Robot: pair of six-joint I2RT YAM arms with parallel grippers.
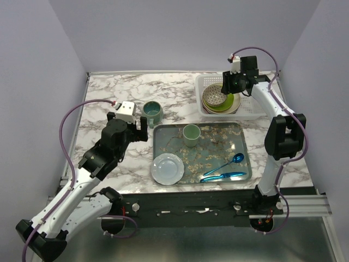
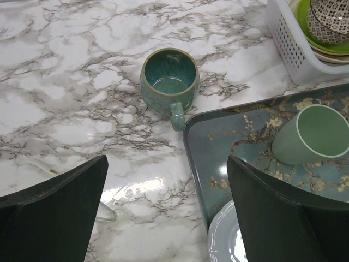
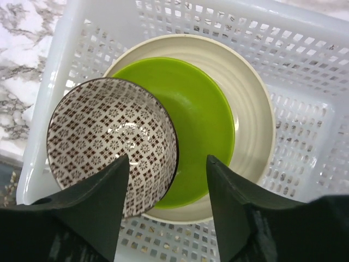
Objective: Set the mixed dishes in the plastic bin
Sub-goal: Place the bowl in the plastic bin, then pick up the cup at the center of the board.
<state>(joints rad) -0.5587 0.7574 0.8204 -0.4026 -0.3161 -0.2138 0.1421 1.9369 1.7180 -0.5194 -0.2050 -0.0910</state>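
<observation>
So the marble worktop [image 1: 109, 87] is the biggest thing here, and both arms reach out over it from the near edge. The left claw [image 2: 166, 213] hangs over bare marble with its jaws spread really wide and nothing between them. The right claw [image 3: 166, 164] is over at the far right, above the bin, with its jaws apart too. The bowl's rim runs through the gap but neither finger looks like it's touching it. Next down in size is the blue-grey floral tray [image 1: 218, 143], sitting in the middle near the front with printed blossoms all over it. Just behind its right end is the white lattice plastic bin [image 1: 207, 81]. Inside the bin there's a cream plate [image 3: 248, 109] at the bottom and a lime green plate [image 3: 202, 125] stacked on that. A brown-and-white patterned bowl [image 3: 103, 136] sits on the green one, shoved off to the left side. A pale plate [image 1: 167, 168] lies at the tray's near left corner. The teal mug [image 1: 152, 112] is outside the bin, upright on the worktop just beside the tray's far left corner, with its handle pointing toward the tray. There's also a light green cup [image 1: 191, 134] on the far part of the tray. A blue spoon [image 1: 232, 161] and another blue utensil [image 1: 222, 177] lie near its front right.
</observation>
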